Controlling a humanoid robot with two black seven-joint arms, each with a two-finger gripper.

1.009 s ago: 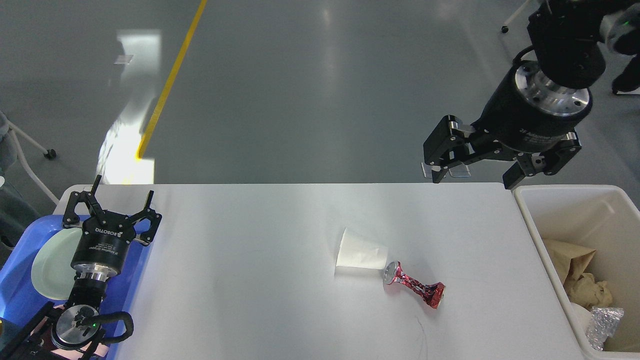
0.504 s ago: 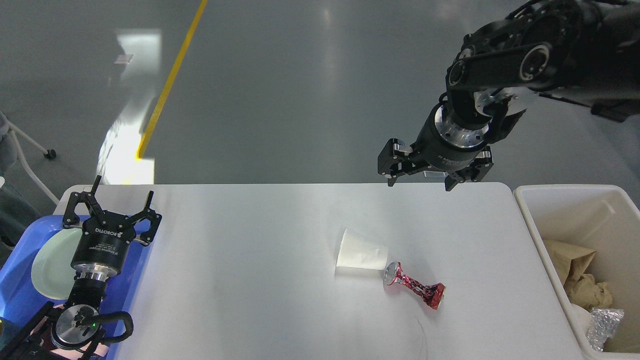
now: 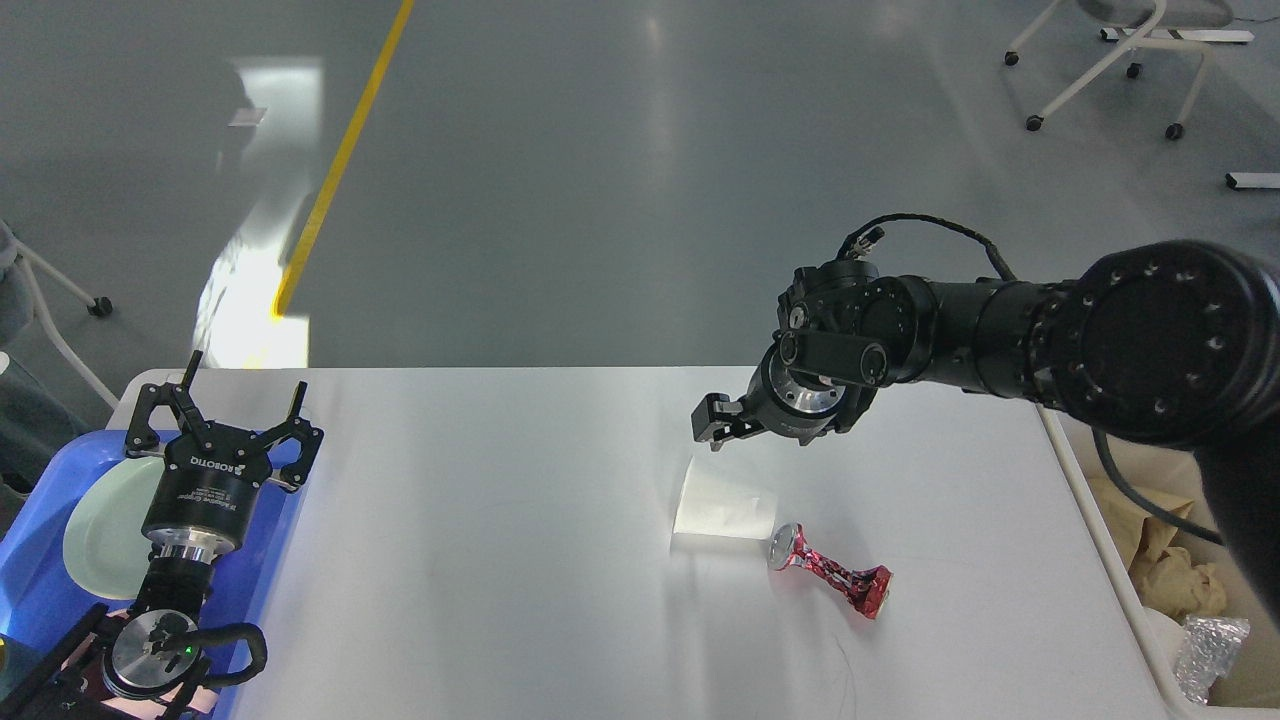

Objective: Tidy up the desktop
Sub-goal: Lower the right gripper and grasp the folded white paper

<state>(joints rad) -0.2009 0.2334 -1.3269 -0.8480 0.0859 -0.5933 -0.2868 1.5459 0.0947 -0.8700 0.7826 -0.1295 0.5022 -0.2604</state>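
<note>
The white desktop (image 3: 480, 600) fills the lower part of the head view. A white paper cup (image 3: 725, 510) lies on its side near the middle. Its narrow end touches a crushed red can (image 3: 830, 578). My right arm reaches in from the right. Its gripper (image 3: 772, 432) hangs open just above and behind the cup, with one finger (image 3: 712, 420) showing clearly and the other mostly hidden by the wrist. At the far left my left gripper (image 3: 225, 405) stands open and empty over the edge of the blue tray (image 3: 35, 590).
A pale green plate (image 3: 100, 530) lies in the blue tray. A cream bin (image 3: 1122, 600) at the table's right edge holds crumpled paper and foil. An office chair (image 3: 1120, 40) stands on the grey floor beyond the table.
My right arm has swung down and left from high above the bin's far corner to just over the cup. The left arm, cup and can have not moved.
</note>
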